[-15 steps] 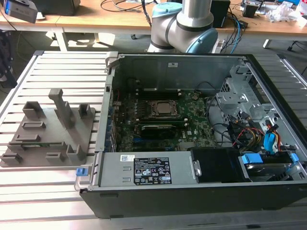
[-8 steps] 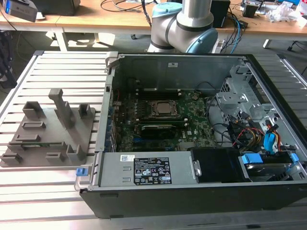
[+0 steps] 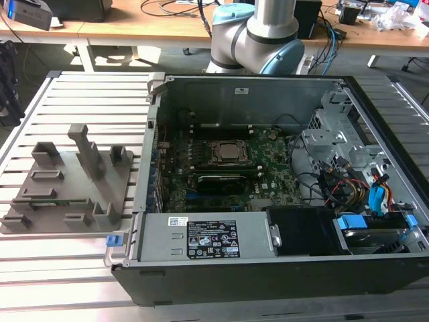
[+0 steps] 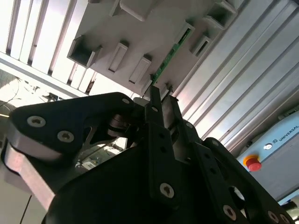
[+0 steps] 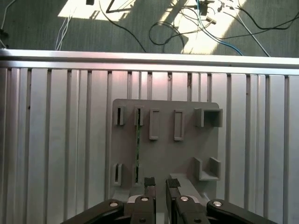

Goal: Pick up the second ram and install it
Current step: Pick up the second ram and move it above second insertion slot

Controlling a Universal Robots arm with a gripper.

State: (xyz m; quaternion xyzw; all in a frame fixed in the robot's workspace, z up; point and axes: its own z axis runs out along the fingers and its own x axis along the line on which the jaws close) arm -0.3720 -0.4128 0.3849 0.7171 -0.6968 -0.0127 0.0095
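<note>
**Above the grey tray [image 5: 184,151], jaws spread and empty; the second ram [image 5: 138,149] stands in its slots**

At the exterior view's left, the tray [image 3: 80,194] lies flat on the slatted aluminium bench [image 3: 80,100], with its blocks and posts sticking up. Just beside it, a blue clip [image 3: 116,239] sits at the corner of the open computer case [image 3: 255,265]. Inside the case lie the green motherboard [image 3: 271,178] and, in its middle, the CPU socket [image 3: 228,153]. Further to the exterior view's right come a metal drive cage [image 3: 328,144], a bundle of coloured cables [image 3: 348,188] and a blue drive caddy [image 3: 353,223].

The first wrist view looks straight down on the tray. The second ram is a thin green strip on edge, held at each end by a pair of small slots. The jaws hang over the tray's near rim with a narrow gap between the black pads [image 5: 149,182], and nothing is in that gap. The strip lies off to one side of the gap and apart from the pads.

The second wrist view looks along the jaws from behind. Here the strip [image 4: 170,55] runs away from their tips, and a red button [image 4: 253,163] sits on a grey box beyond the bench.

Behind the case, the arm's base [image 3: 255,33] rises in front of a wooden desk [image 3: 167,23] strewn with cables. Past the bench edge, sunlight falls on a grey carpet [image 5: 140,23] crossed by loose wires.
</note>
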